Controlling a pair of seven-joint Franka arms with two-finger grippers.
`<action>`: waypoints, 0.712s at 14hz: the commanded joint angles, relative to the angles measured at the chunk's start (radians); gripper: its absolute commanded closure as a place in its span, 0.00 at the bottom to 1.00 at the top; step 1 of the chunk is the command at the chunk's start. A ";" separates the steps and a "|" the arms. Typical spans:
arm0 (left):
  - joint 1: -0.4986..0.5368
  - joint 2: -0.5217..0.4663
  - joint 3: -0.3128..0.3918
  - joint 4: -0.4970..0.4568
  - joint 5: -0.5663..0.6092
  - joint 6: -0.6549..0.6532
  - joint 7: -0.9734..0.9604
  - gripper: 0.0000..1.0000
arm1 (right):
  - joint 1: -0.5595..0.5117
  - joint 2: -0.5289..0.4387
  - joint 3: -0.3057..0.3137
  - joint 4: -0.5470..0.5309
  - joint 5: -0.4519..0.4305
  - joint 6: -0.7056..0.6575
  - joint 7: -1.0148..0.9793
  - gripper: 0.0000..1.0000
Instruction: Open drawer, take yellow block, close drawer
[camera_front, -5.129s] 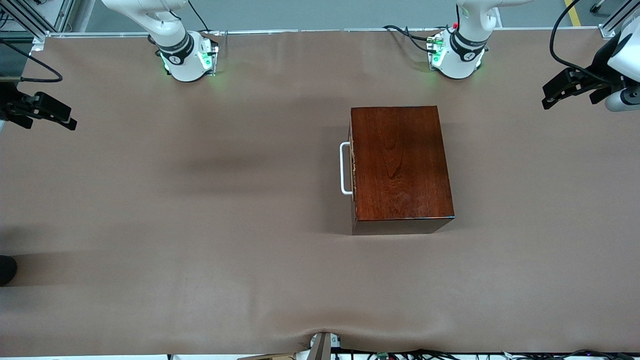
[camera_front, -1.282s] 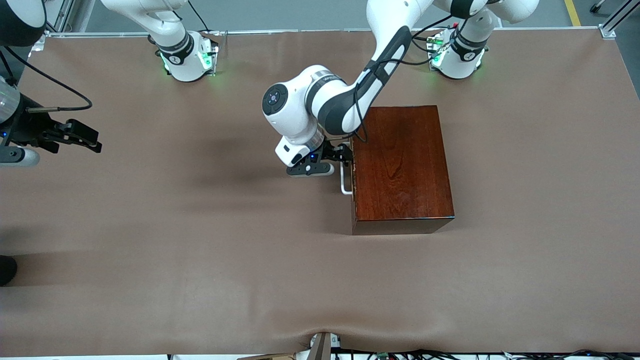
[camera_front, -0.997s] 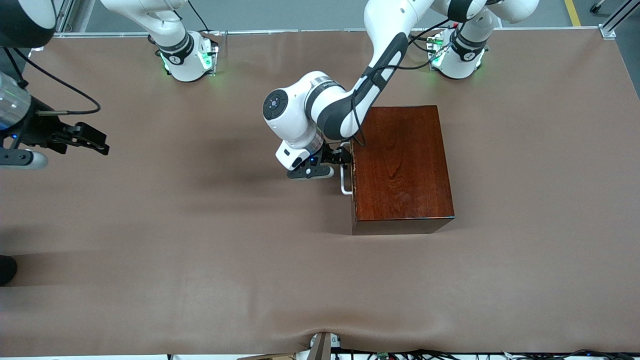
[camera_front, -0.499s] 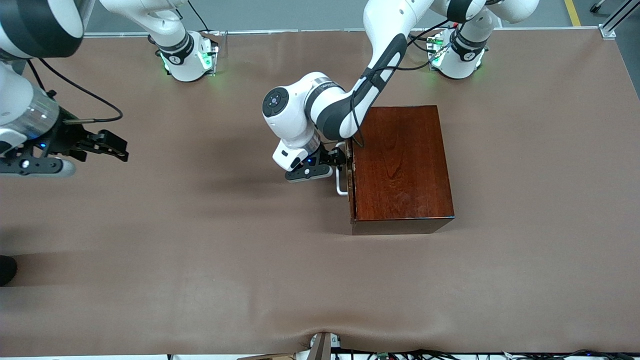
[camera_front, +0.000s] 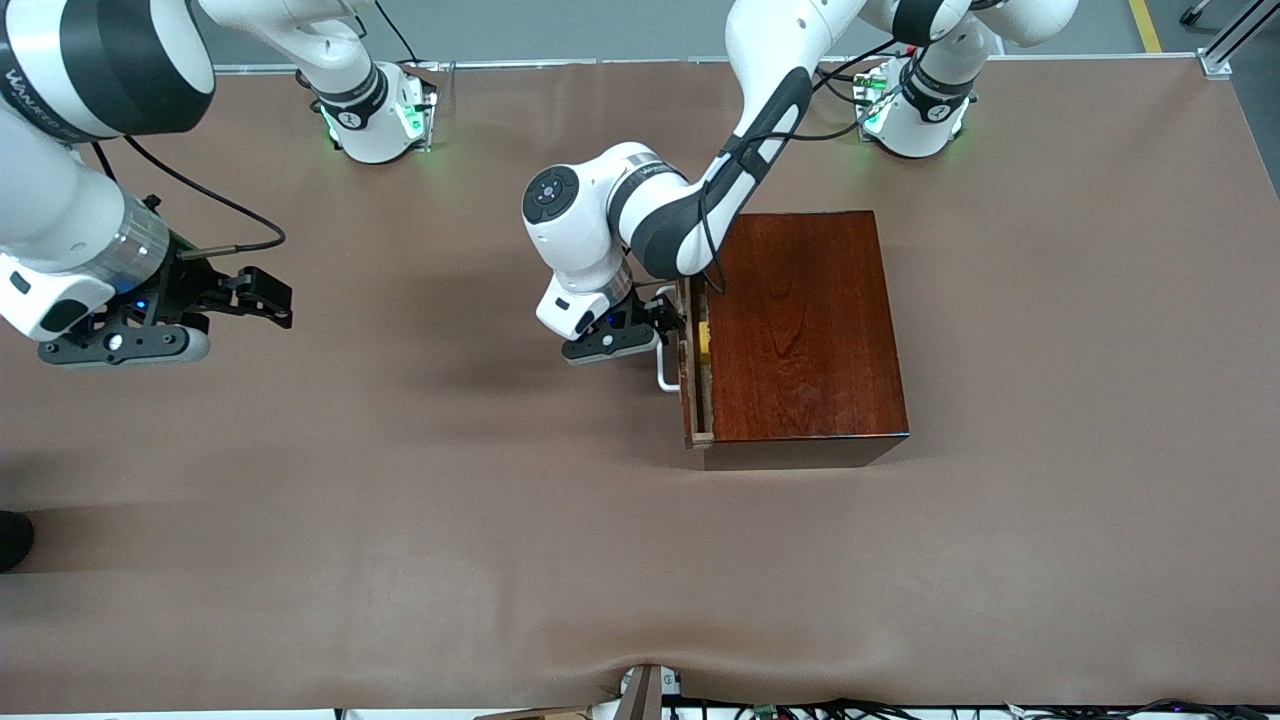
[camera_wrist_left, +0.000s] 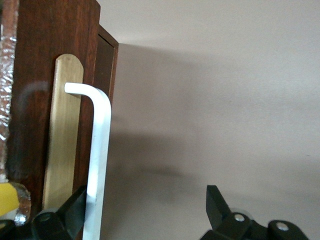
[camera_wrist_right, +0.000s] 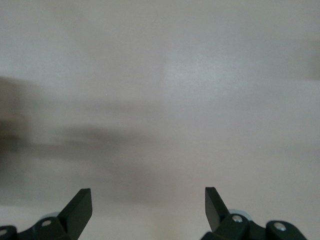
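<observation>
Left pincer (camera_front: 668, 318) spread wide, one finger hooked inside the white bar handle (camera_front: 664, 362); pale-wood drawer (camera_front: 693, 372) slightly out of glossy red-brown box (camera_front: 800, 325). Yellow block (camera_front: 705, 338) sits in the drawer gap. Right pincer (camera_front: 262, 297) released, waiting over bare matte tabletop (camera_front: 400, 520).

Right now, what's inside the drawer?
The drawer is pulled only partly out of the wooden box. In the open strip the yellow block shows. The rest of the drawer's inside is covered by the box.
</observation>
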 joint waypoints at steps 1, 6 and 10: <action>-0.006 0.028 -0.018 0.037 -0.020 0.083 -0.028 0.00 | 0.007 -0.005 -0.005 0.000 0.002 0.004 -0.065 0.00; -0.011 0.028 -0.021 0.039 -0.025 0.136 -0.069 0.00 | 0.011 -0.005 -0.003 0.000 0.004 0.025 -0.246 0.00; -0.011 0.030 -0.030 0.040 -0.045 0.173 -0.085 0.00 | 0.019 -0.005 -0.003 0.000 0.004 0.024 -0.444 0.00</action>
